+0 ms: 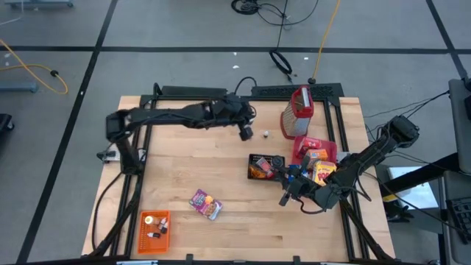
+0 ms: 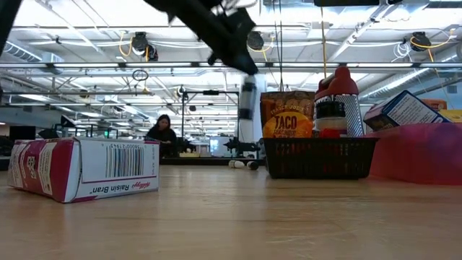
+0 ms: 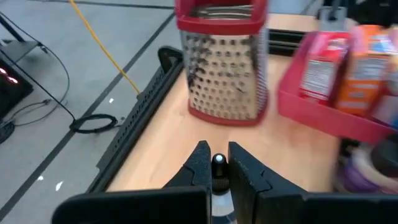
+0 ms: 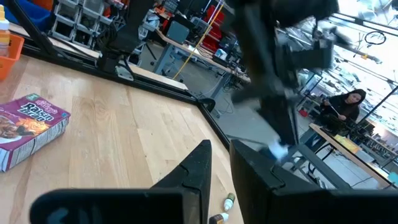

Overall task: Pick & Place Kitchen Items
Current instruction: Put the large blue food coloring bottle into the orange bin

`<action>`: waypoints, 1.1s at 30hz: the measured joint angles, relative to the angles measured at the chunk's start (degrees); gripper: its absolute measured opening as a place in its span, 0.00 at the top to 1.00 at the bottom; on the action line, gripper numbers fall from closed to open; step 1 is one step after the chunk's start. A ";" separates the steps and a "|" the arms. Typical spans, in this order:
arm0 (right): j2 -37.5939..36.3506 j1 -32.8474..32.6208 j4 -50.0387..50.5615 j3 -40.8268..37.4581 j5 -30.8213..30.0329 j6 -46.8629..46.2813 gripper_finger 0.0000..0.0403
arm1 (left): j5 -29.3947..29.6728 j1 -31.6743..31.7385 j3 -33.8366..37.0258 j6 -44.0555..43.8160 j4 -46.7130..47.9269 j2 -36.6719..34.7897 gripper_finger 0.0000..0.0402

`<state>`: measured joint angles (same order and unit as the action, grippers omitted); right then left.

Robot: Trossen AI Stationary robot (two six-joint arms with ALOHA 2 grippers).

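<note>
My left gripper point(image 1: 246, 133) hangs above the table's far middle, shut on a tiny pale bottle point(image 2: 247, 100). A metal grater with a red top point(image 1: 297, 112) stands just beyond it. The red tray point(image 1: 305, 144) at the right holds several snack boxes. The black mesh basket point(image 1: 259, 160) holds a taco packet point(image 2: 286, 115). A purple Raisin Bran box point(image 1: 204, 204) lies flat near the front. My right gripper point(image 1: 285, 197) hovers level near the basket's front. Its fingers point(image 4: 200, 163) stand a narrow gap apart with nothing between them. My left gripper pinches the tiny bottle between its two fingers point(image 3: 200, 163). The bottle's black cap point(image 3: 218, 162) shows at the fingertips and its body runs back between them. The fingers slant down toward the table's right. The bottle hangs clear of the table.
An orange crate point(image 1: 154, 229) with tiny bottles sits at the front left corner. Small loose bottles point(image 4: 229, 200) lie on the wood below the left gripper. Bare wood spreads across the left and middle. A person sits at a desk far behind the table.
</note>
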<state>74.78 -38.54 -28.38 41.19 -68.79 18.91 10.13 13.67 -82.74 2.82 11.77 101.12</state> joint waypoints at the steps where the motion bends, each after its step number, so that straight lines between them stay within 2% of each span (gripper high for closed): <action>1: 0.00 0.00 0.02 0.00 0.02 -0.16 0.87 | 0.06 -0.64 -0.04 -0.34 2.40 -1.57 0.96; 6: 0.00 0.00 -0.01 0.00 -0.01 -0.22 0.87 | 0.70 -5.38 -0.04 -2.97 15.26 -8.52 0.96; 16: 0.01 -0.02 0.04 0.00 0.04 -1.69 0.87 | 10.28 -22.20 -0.04 -16.01 32.50 -19.24 0.96; 27: 0.02 -0.16 0.11 0.00 0.07 -2.90 0.87 | 25.39 -47.11 0.02 -41.35 46.51 -21.97 0.96; 33: 0.02 -0.17 0.25 0.00 0.08 -3.93 0.87 | 34.10 -60.98 2.45 -56.16 47.26 -21.23 0.96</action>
<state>74.81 -38.72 -28.13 41.19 -68.71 14.98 44.23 -47.31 -80.29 -53.34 59.04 79.89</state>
